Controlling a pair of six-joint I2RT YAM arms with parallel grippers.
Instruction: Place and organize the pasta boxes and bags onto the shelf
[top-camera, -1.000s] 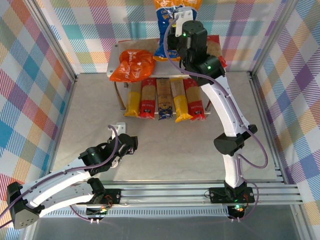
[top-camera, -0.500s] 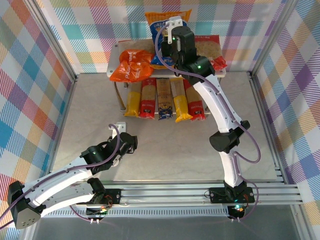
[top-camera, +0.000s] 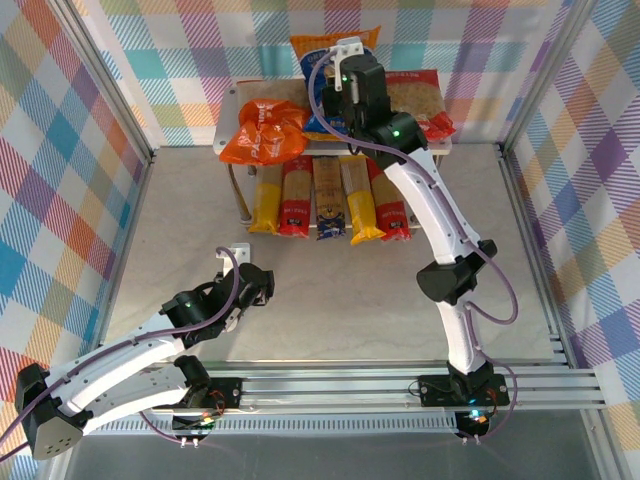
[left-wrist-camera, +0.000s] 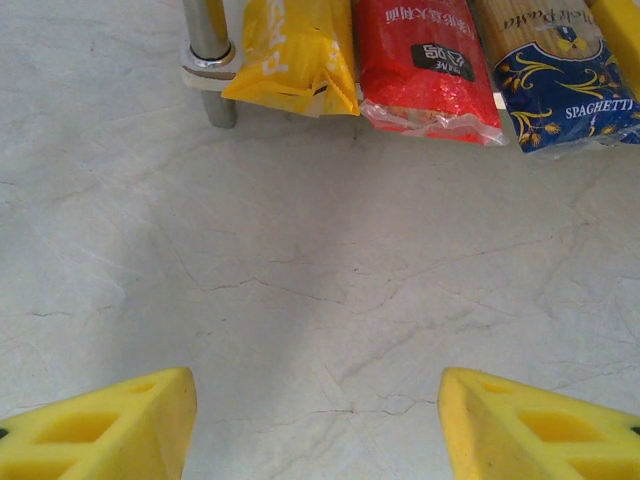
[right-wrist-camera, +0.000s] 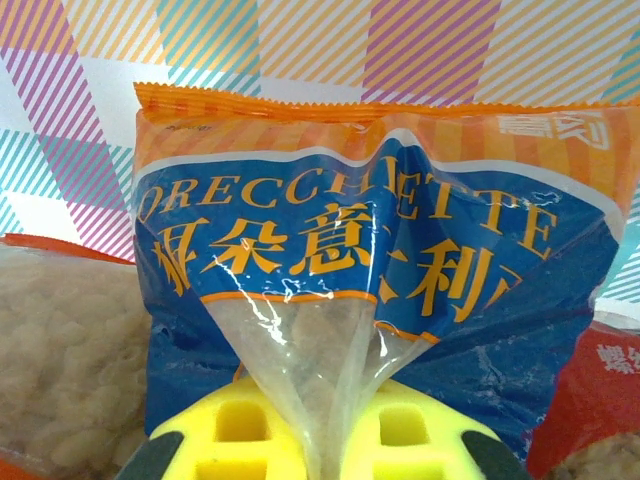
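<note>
My right gripper (right-wrist-camera: 318, 405) is shut on the clear lower fold of the blue bag (right-wrist-camera: 350, 260), holding it upright over the rear of the pale grey shelf (top-camera: 229, 112). From above, the blue bag (top-camera: 322, 52) stands between the orange bag (top-camera: 264, 130) and the red bag (top-camera: 420, 105) on the top tier, its right side partly hidden by my right gripper (top-camera: 338, 95). Five spaghetti packs (top-camera: 328, 200) lie side by side on the lower tier. My left gripper (left-wrist-camera: 318, 425) is open over bare table, short of the yellow pack (left-wrist-camera: 290, 45), red pack (left-wrist-camera: 425, 60) and tan pack (left-wrist-camera: 560, 65).
A steel shelf leg (left-wrist-camera: 208, 50) stands just left of the yellow pack. Aluminium frame posts and checked walls close in the table on three sides. The left gripper (top-camera: 258, 285) sits low at the front left, with open grey tabletop between it and the shelf.
The right gripper has come down and shifted left with the blue bag, bringing it from high above the shelf to the top tier. The left arm has barely moved.
</note>
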